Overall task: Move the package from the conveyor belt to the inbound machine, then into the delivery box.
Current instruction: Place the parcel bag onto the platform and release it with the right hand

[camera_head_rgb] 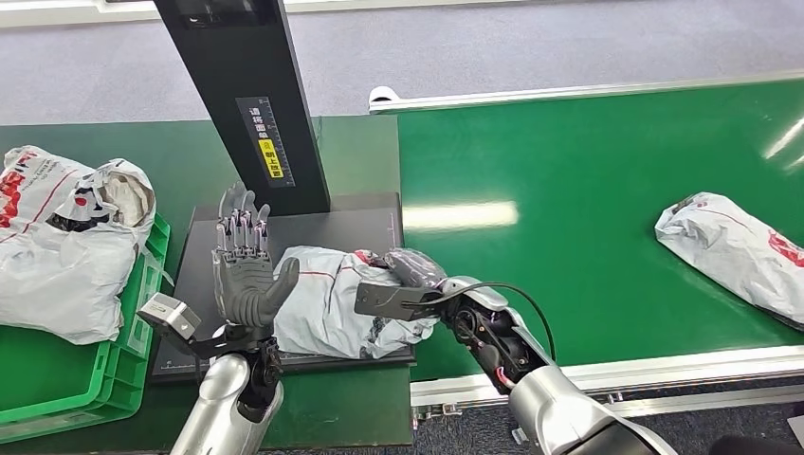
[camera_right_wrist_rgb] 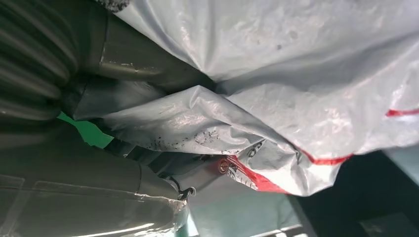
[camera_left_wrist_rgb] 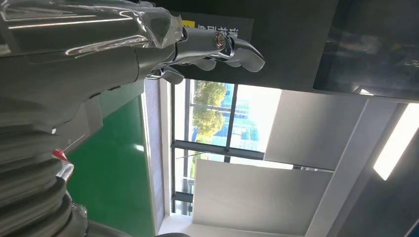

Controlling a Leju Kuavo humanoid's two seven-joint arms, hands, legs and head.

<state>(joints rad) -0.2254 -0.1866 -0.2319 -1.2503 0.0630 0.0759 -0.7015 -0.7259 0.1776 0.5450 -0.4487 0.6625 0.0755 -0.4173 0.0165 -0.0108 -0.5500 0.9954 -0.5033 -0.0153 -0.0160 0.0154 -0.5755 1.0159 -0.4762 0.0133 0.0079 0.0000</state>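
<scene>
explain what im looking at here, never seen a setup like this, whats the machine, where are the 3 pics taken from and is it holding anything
This is a humanoid robot sorting parcels. The wide picture comes from a camera on its head, looking down; the other two come from cameras at its wrists, so they look turned.

The right hand grips a white plastic package that rests on the dark platform of the inbound machine, under its black post. The right wrist view shows that same wrapping close up. The left hand is raised beside the package, fingers spread, holding nothing.

To the right runs the green conveyor belt, with another package on it. At the left, a green crate holds packages already dropped in.
</scene>
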